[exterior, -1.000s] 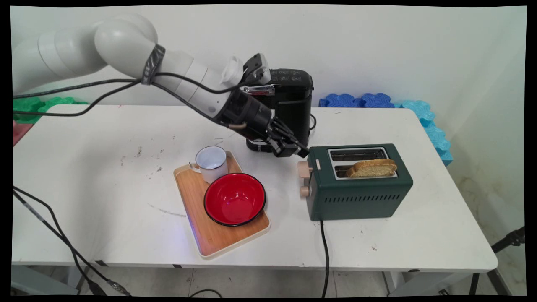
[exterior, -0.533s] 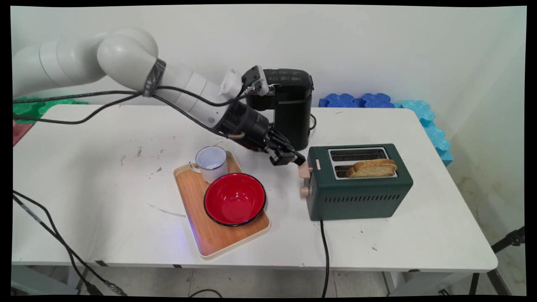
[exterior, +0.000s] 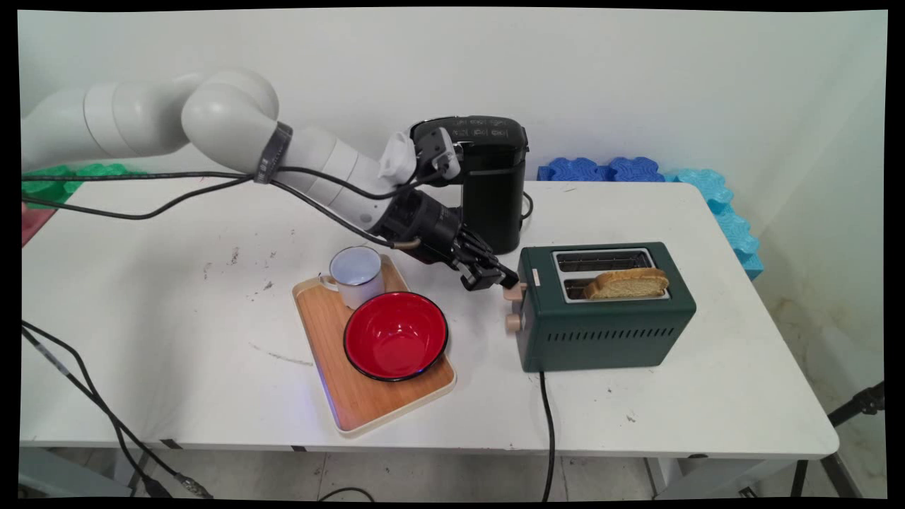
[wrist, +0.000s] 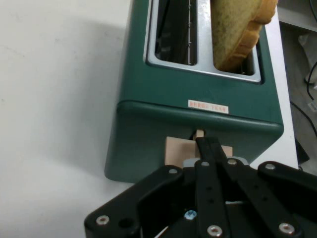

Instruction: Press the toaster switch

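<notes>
Gripper [exterior: 503, 279] sits w/ fingers pressed together, tips on top of the tan lever [wrist: 176, 149] at the green toaster's [exterior: 608, 332] end, maybe pushing it. Bread [exterior: 628, 283] sticks out of the near slot. Red bowl [exterior: 396, 335] & cup [exterior: 355, 274] sit on a tray [exterior: 322, 318] nearby.

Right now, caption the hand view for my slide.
Black two-finger gripper closed, fingertips on the beige lever of the dark green toaster holding a bread slice.
</notes>
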Available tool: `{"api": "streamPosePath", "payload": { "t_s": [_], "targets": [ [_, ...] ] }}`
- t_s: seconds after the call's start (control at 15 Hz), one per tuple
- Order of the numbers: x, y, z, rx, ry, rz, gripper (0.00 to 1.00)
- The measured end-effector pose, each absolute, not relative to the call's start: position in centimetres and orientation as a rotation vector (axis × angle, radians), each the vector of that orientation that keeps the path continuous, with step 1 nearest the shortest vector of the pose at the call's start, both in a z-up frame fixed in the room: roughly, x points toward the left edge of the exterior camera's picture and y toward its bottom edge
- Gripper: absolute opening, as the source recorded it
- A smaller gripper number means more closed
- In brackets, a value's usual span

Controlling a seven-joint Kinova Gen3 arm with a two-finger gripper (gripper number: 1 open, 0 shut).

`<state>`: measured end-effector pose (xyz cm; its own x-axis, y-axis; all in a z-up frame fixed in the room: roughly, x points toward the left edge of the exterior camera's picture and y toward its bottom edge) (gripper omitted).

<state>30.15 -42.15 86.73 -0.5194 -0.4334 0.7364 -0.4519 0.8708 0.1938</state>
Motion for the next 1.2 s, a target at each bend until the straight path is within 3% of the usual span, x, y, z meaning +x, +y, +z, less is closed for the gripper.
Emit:
{"api": "streamPosePath", "payload": {
  "t_s": [1.2],
  "targets": [
    [29.4,-41.3,82.8,0.647,-2.222,0.011,0.0]
  ]
}}
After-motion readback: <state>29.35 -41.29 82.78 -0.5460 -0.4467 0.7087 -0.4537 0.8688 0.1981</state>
